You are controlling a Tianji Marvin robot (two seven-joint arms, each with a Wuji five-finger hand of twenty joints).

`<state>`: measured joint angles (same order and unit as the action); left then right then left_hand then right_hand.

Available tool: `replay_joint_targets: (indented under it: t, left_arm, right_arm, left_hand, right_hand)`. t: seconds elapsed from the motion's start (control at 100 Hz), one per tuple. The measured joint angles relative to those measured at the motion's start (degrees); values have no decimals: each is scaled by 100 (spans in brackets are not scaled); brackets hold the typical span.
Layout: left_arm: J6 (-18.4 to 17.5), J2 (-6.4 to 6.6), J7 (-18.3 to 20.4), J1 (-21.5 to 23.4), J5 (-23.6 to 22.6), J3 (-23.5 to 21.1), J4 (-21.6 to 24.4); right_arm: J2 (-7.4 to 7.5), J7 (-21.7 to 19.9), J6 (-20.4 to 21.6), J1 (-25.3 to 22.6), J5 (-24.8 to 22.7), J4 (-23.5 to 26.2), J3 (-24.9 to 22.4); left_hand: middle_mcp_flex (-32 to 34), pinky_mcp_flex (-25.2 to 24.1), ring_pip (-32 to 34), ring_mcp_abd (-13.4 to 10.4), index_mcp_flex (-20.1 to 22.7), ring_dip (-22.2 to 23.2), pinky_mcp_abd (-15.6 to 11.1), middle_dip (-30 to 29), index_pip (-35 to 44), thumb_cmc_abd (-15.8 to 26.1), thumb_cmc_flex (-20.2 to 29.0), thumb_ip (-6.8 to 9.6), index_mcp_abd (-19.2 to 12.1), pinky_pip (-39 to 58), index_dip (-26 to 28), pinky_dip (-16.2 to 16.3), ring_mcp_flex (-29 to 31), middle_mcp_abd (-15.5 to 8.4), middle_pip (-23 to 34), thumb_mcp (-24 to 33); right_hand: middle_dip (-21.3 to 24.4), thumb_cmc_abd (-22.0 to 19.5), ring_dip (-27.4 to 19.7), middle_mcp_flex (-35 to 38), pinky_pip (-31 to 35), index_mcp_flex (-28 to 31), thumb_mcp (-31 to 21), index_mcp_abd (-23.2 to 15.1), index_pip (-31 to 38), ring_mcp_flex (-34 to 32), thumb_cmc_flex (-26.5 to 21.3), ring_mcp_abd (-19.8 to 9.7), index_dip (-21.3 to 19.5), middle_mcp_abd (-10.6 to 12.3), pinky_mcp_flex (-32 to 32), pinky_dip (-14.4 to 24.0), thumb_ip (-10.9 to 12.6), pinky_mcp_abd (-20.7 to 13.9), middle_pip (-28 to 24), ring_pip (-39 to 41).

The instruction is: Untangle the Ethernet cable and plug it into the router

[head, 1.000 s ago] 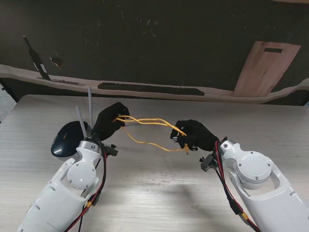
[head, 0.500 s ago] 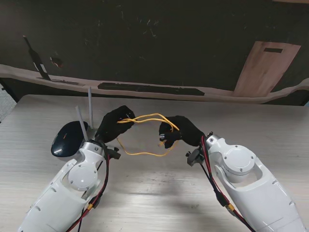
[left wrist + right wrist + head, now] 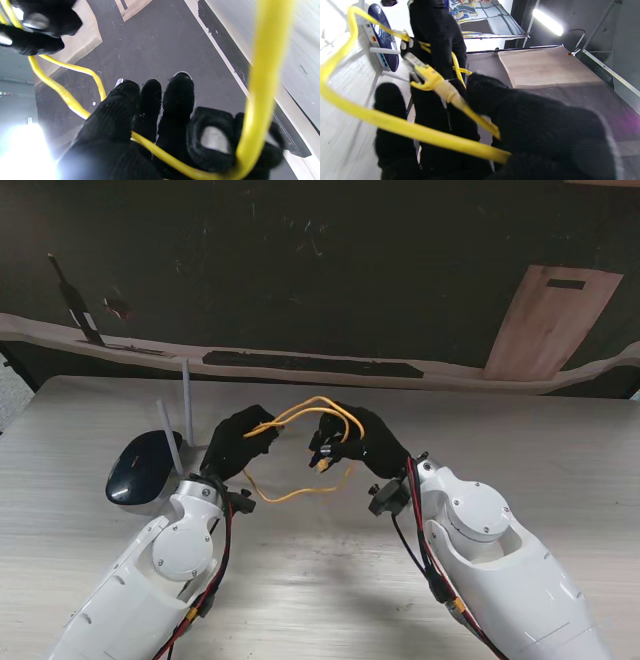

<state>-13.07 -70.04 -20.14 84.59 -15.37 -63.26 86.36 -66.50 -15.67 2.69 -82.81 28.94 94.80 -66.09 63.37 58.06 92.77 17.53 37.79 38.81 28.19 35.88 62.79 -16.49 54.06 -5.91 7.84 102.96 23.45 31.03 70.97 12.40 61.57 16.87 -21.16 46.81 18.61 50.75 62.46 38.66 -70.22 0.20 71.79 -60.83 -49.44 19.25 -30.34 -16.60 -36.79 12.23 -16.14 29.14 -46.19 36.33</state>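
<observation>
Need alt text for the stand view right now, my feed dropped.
Both black-gloved hands hold a yellow cable looped in the air over the table, the left hand and right hand close together. The right hand is closing on the end with the plug. A dark router with two antennas sits left of the left hand.

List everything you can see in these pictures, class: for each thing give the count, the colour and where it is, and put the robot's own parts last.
Ethernet cable: one, yellow, looped in the air between both hands.
Cable plug: one, yellow with a clear tip, at the right hand's fingertips.
Router: one, dark blue with two pale antennas, on the table's left side.
Table: one, pale wood grain.
Left hand: one, black glove, shut on the Ethernet cable.
Right hand: one, black glove, closing on the Ethernet cable.
</observation>
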Motion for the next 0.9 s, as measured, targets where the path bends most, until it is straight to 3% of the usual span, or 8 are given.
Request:
replay_joint_targets:
  t: [0.05, 0.16, 0.27, 0.54, 0.65, 0.72, 0.79, 0.9]
  left_arm:
    - [79, -12, -124, -7, -88, 36, -22]
    - [246, -59, -360, -24, -227, 93, -88]
    - [326, -109, -463, -32, -217, 116, -135]
    - [440, -202, -730, -52, -166, 126, -222]
    - [444, -227, -781, -54, -137, 115, -238]
    - [422, -213, -547, -44, -139, 49, -228]
    - [420, -119, 98, -19, -262, -42, -154]
    - [205, 183, 1295, 9, -543, -142, 13]
  right_arm:
    - [-25, -39, -160, -24, 166, 39, -44]
    - [-53, -137, -520, -89, 367, 166, -138]
    - [-50, -275, -557, -136, 343, 219, -197]
    - [67, -1005, -836, -296, 255, 329, -552]
    - [171, -1158, -844, -347, -458, 378, -671]
    - [240, -1104, -830, -402, -990, 439, -724]
    - [291, -983, -827, -464, -1019, 467, -761]
    - [300, -779, -827, -537, -710, 473, -790]
  left_hand:
    - [0, 0, 0, 1, 0, 0, 6, 0, -44, 0, 0, 0, 11, 2, -9, 1, 0, 3, 0, 0]
    - [0, 2, 1, 1, 0, 0, 18, 0, -112, 0, 0, 0, 14, 4, -19, 3, 0, 7, 0, 0]
    - [0, 4, 1, 48, 149, 0, 62, 0, -397, 0, -370, 0, 34, 5, -43, 65, 0, 68, 0, 204]
    - [64, 10, 3, 103, 613, 0, 154, 0, -1020, 4, -1534, 73, 73, 5, 112, 148, 0, 194, 0, 976]
    - [35, -123, -61, 168, 615, -45, 258, 0, -1516, -34, -2208, 212, 141, -20, 210, 304, -3, 251, -75, 1294]
    - [-362, -1062, -806, 385, 468, -180, 451, 0, -1879, -347, -2323, 217, 149, -653, 209, 818, -478, 274, -420, 1219]
    - [-980, -2362, -1941, 647, -31, -192, 443, -196, -2378, -624, -2323, 217, 156, -1581, 47, 1105, -1434, 274, -1061, 1613]
    - [-2229, -4368, -3980, 764, -835, -372, -6, -678, -3297, -944, -2297, 217, 153, -3223, -375, 853, -3180, 138, -2207, 2014]
  right_hand:
    - [0, -257, 242, 291, 825, 1, -3, 44, -131, -653, -63, -17, 409, -151, -830, 200, 0, 216, -76, 825]
    - [8, -701, 1046, 694, 2523, 117, 3, 151, -356, -1170, -72, -563, 1127, -383, -2172, 950, 0, 271, -283, 3506]
    - [14, -867, 1656, 789, 4183, 197, 176, 171, -496, -1278, -28, -824, 1635, -337, -2747, 2068, 0, -820, -329, 5304]
    - [-275, -1454, 2150, 1117, 4346, 197, 1221, 585, -714, -1447, 381, -921, 2389, -123, -2987, 3402, 136, -1118, -391, 5854]
    - [-339, -1483, 2229, 1156, 4346, 208, 1351, 617, -775, -1448, 572, -919, 2467, -93, -2991, 3546, 162, -1127, -394, 5885]
    - [-345, -1533, 2269, 1192, 4346, 213, 1343, 650, -779, -1450, 571, -908, 2500, -71, -2997, 3605, 165, -1128, -395, 5895]
    - [-347, -1577, 2290, 1194, 4346, 214, 1345, 650, -784, -1450, 571, -908, 2501, -67, -2998, 3622, 165, -1128, -400, 5897]
    - [-350, -1699, 2293, 1195, 4346, 214, 1447, 650, -791, -1450, 571, -908, 2502, -55, -3002, 3666, 165, -1128, -442, 5907]
